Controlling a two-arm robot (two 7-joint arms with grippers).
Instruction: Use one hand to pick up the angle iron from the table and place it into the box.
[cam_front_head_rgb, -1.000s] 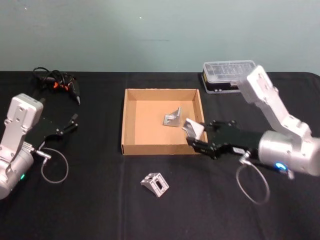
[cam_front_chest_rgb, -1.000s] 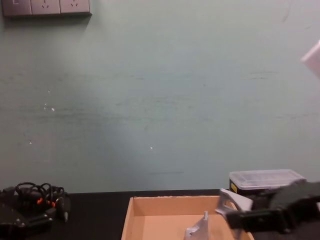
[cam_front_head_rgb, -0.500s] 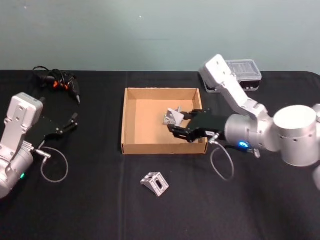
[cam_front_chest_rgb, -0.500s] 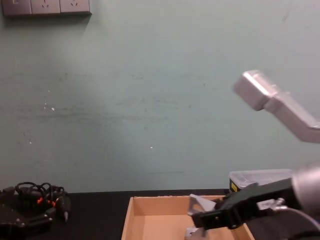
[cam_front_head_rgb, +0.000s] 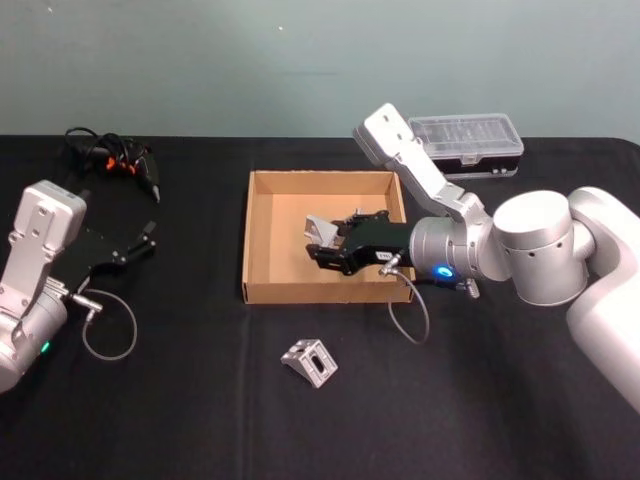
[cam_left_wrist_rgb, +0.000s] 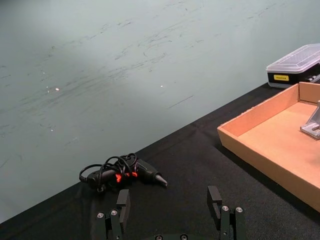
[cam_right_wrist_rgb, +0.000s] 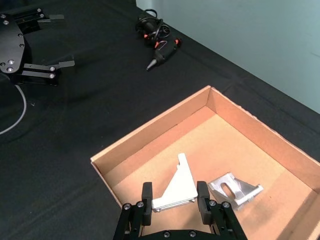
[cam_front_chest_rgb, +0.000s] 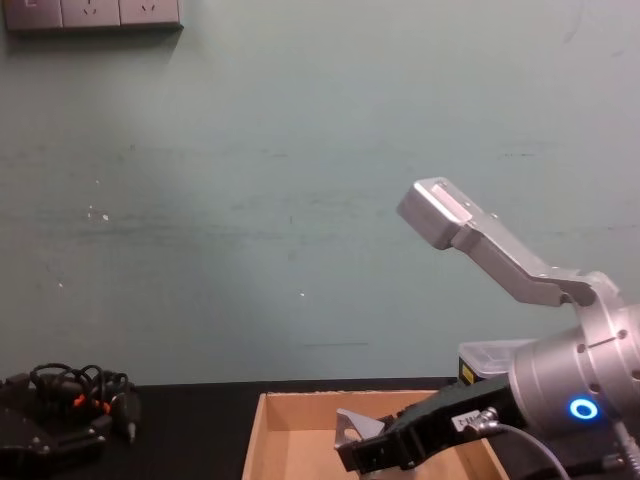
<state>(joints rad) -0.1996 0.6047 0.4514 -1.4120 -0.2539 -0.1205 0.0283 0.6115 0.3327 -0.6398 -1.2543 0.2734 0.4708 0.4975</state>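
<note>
Right gripper (cam_right_wrist_rgb: 173, 196) has carried angle iron (cam_right_wrist_rgb: 180, 182) farther across the box (cam_front_head_rgb: 320, 179)

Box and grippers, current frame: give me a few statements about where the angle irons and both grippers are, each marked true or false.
1. The right gripper is shut on an angle iron over the box. True.
2. The box has nothing lying in it. False: a second angle iron lies on its floor, beside the held one.
3. A third angle iron lies on the table in front of the box. True.
4. The left gripper is reaching into the box. False: it sits open at the table's left side, apart from the box.
5. The plastic case stands inside the box. False: it stands on the table beyond the box's far right corner.
</note>
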